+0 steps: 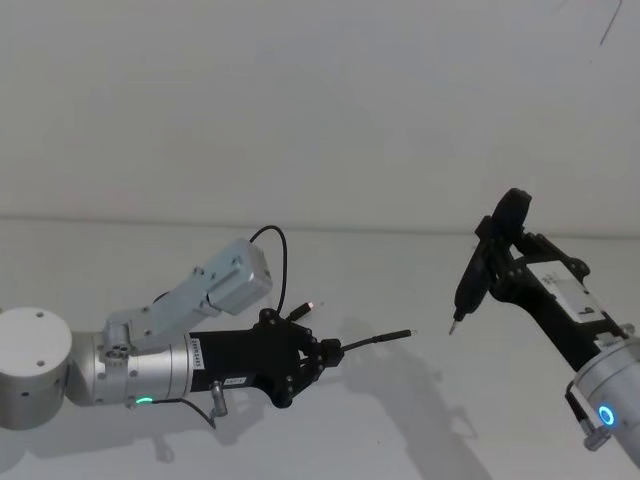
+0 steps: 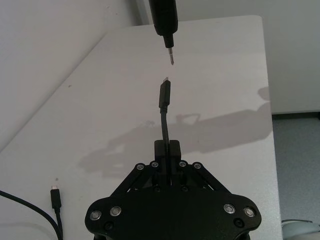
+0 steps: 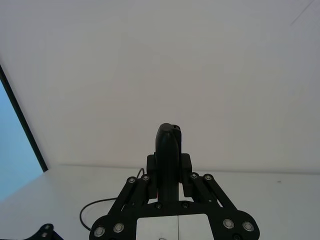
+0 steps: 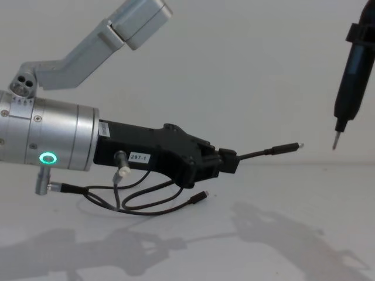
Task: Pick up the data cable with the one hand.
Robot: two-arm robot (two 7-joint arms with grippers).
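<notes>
The left gripper (image 1: pixel 328 352) grasps the data cable (image 1: pixel 382 339), its plug (image 2: pixel 164 95) jutting ahead, just short of a pen tool (image 1: pixel 468 288) clenched in the right gripper (image 1: pixel 503 262). The table (image 2: pixel 220 70) runs on beyond to its far edge.

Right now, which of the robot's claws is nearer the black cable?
Left. The left gripper is clamped on the cable just behind its plug. The right gripper is off to the right, holding a pen-like tool whose tip faces the plug across a small gap.
</notes>
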